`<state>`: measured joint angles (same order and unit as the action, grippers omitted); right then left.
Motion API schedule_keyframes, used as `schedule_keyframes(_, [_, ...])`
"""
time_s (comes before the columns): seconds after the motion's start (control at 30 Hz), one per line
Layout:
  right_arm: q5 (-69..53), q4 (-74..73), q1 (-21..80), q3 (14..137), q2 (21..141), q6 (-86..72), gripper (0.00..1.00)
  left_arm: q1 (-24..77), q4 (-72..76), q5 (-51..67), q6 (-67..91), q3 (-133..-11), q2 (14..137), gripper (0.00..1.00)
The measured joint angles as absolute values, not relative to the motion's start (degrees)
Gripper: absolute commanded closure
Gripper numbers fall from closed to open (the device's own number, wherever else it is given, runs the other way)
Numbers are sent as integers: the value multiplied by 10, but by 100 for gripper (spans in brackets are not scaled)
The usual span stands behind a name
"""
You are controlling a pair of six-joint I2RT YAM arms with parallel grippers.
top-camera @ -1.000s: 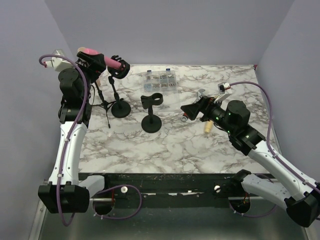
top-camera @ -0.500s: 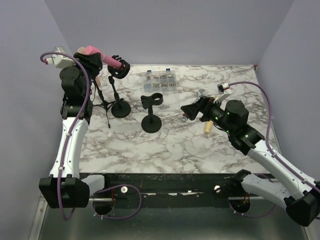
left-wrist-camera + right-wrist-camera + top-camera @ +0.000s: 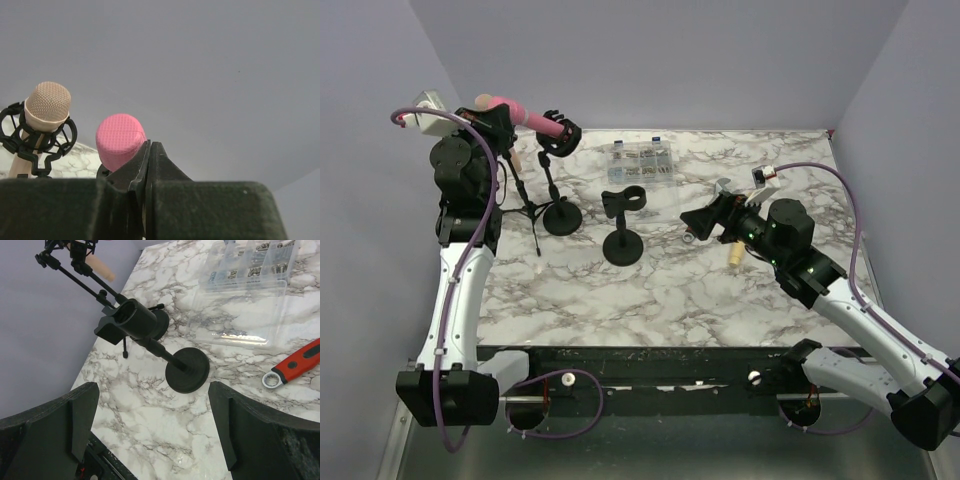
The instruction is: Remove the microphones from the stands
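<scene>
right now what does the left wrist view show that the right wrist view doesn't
Only the left wrist view shows the pink microphone, its head right beside the closed left fingers. Only the right wrist view shows the empty black stand, the clear parts box, the red wrench and the wide-open right fingers. Both show the beige microphone in its shock mount and the marble table.

Marble table (image 3: 720, 290): round-base stands (image 3: 623, 246), tripod (image 3: 527, 208), clear parts box (image 3: 642, 160), wrench (image 3: 300, 360).
</scene>
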<state>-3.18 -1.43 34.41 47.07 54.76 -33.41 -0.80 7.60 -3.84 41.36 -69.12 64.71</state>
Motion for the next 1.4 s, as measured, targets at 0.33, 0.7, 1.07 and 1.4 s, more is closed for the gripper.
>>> schedule_keyframes(0.33, [-32, -14, 344, 471, 548, -337, 0, -8, 87, -38, 395, -731, 623, 33])
schedule_keyframes(0.7, [-32, -14, 344, 471, 552, -336, 0, -8, 39, -41, 445, -724, 637, 1])
schedule_keyframes(1.07, [-32, -14, 344, 471, 555, -336, 0, -8, 37, -32, 468, -731, 738, 26])
schedule_keyframes(1.4, [-30, -14, 344, 471, 555, -336, 0, -4, 47, -29, 463, -735, 753, 86])
